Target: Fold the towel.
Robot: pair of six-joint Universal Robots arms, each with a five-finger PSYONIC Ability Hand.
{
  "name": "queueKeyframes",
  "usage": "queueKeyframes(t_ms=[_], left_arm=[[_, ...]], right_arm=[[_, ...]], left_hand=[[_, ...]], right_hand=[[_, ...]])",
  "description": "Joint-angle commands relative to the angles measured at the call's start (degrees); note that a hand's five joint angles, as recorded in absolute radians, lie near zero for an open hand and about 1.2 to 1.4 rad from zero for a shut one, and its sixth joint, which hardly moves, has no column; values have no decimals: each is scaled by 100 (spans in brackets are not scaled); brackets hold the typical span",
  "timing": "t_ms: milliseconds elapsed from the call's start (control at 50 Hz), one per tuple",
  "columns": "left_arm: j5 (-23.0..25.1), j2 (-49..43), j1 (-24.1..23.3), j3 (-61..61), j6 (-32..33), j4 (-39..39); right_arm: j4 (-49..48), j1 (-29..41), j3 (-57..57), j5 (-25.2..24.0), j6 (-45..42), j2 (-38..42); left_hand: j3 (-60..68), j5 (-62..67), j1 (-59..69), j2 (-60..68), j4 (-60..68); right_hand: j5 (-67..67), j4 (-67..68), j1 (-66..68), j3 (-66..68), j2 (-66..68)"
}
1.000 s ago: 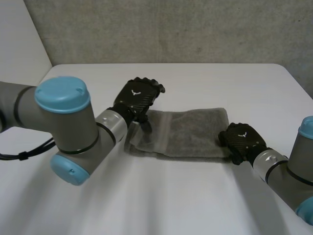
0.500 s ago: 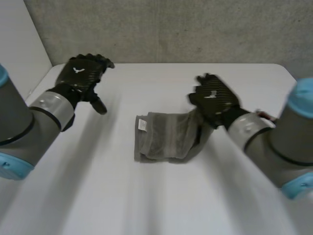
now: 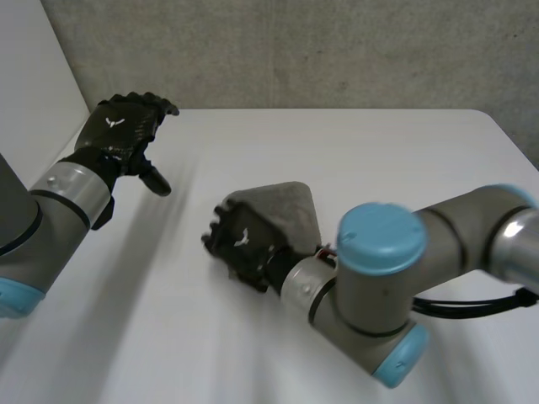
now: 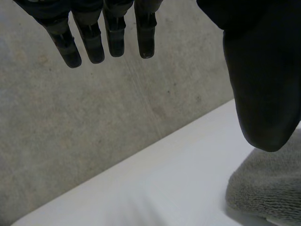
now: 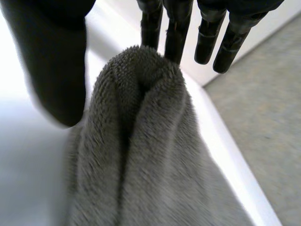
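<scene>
The towel sits about the middle of the white table, a little to the left, and it is not flat. It is drawn up into a grey peak, with the lower part resting on the table.

The right arm reaches across from the right side, and the right hand is at the left, near side of that peak. Seen from its wrist, a thick doubled ridge of cloth runs up to the straight fingers, with the thumb against its side. I take that as a pinch on the towel's end.

The left hand is raised at the far left, well apart from the towel. Its fingers are straight and spread, thumb clear, holding nothing.

It looks like 1 fold in progress, with the right end being brought over toward the left end. To do it well, I would:
- carry the pinched end low and level, so the cloth underneath is not dragged along;
- lay it edge on edge over the left end;
- let go only once the 2 layers sit square.

The bunching in the grip could leave a lump, so a flat press afterward would help. The idle left hand could pin the lower layer.
</scene>
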Motion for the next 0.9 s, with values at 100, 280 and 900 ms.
queueKeyframes(t_ms=[100,280,900], left_arm=[[-41,-530,-447,626,-458,119],[-58,-1330,-912,820,-775,92],[-823,-2852,-1238,1031,51,75]], right_arm=[[10,-1005,923,68,2091,-1681],[98,-1481,732,234,2910,-1245],[1065,-1604,-1124,235,3886,1121]], left_hand=[[-290,-176,-261,-244,-329],[-290,-91,-176,-160,-329],[-290,-41,-126,-109,-329]], right_hand=[[-1672,-436,-1511,-295,-2341],[-1672,-436,-1511,-295,-2341],[-1672,-436,-1511,-295,-2341]])
